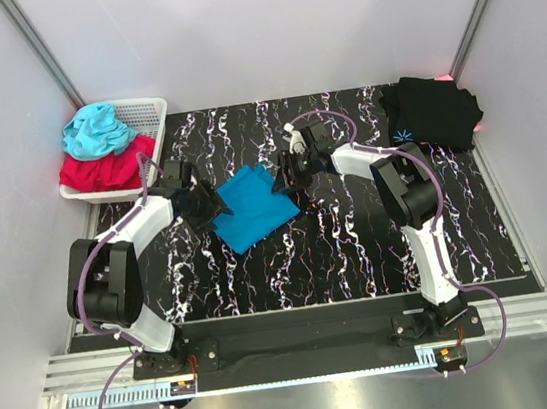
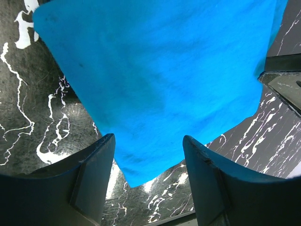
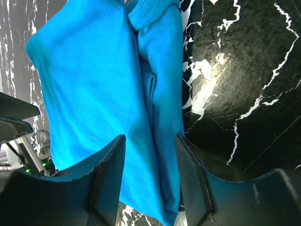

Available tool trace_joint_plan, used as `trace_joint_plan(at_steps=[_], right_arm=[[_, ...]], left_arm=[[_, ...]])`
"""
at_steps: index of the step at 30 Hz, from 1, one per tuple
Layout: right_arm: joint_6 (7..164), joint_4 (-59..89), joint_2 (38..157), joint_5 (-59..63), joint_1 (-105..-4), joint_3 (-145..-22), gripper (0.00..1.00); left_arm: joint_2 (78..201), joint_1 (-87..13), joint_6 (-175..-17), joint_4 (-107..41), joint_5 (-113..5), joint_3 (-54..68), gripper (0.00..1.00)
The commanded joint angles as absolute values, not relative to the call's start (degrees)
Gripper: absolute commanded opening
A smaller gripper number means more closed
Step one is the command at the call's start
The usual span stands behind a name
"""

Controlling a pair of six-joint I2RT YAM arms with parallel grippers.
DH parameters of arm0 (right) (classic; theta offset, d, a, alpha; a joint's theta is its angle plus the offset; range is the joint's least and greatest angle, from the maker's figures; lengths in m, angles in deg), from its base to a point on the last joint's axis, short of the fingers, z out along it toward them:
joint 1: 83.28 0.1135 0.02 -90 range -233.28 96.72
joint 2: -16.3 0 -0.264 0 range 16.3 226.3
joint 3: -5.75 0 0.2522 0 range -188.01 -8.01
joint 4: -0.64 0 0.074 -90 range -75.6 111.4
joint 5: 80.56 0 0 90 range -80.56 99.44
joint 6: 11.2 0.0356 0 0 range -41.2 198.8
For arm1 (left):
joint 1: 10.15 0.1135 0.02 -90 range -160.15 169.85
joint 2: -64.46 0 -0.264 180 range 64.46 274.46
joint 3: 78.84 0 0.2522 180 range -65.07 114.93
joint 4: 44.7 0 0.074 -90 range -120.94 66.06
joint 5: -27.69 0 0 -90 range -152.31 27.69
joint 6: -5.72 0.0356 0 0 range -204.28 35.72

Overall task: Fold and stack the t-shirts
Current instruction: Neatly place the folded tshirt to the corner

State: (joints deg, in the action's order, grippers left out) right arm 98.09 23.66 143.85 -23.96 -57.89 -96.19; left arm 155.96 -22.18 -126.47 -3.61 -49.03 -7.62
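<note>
The medium-blue t-shirt (image 1: 251,205) lies folded into a small flat rectangle on the black marbled table, between my two grippers. My left gripper (image 1: 215,206) is open over its left corner; the left wrist view shows the blue cloth (image 2: 160,80) running down between the spread fingers (image 2: 96,176). My right gripper (image 1: 283,176) is open over the right edge, where the cloth (image 3: 155,117) bunches into a lengthwise ridge between the fingers (image 3: 110,181). The black t-shirt (image 1: 431,111) with its pale-blue starburst lies folded at the far right corner.
A white basket (image 1: 146,113) at the far left holds a turquoise garment (image 1: 94,130) and a red one (image 1: 98,171). White walls close the table (image 1: 359,244) on three sides.
</note>
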Motion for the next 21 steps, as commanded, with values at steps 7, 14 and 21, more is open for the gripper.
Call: trace_joint_plan(at_steps=[7, 14, 21], right_arm=[[94.2, 26.4, 140.5, -17.0, -58.6, -96.1, 0.54], [94.3, 26.3, 140.1, -18.0, -58.9, -96.6, 0.52], [93.8, 25.1, 136.0, -18.5, -59.0, -95.6, 0.52]], left_arm=[[155.6, -21.7, -125.4, -4.0, -49.0, -6.9, 0.65], [155.7, -21.7, -124.8, -4.1, -49.6, -7.5, 0.65], [156.3, -21.6, -124.6, -4.0, -49.2, -7.0, 0.64]])
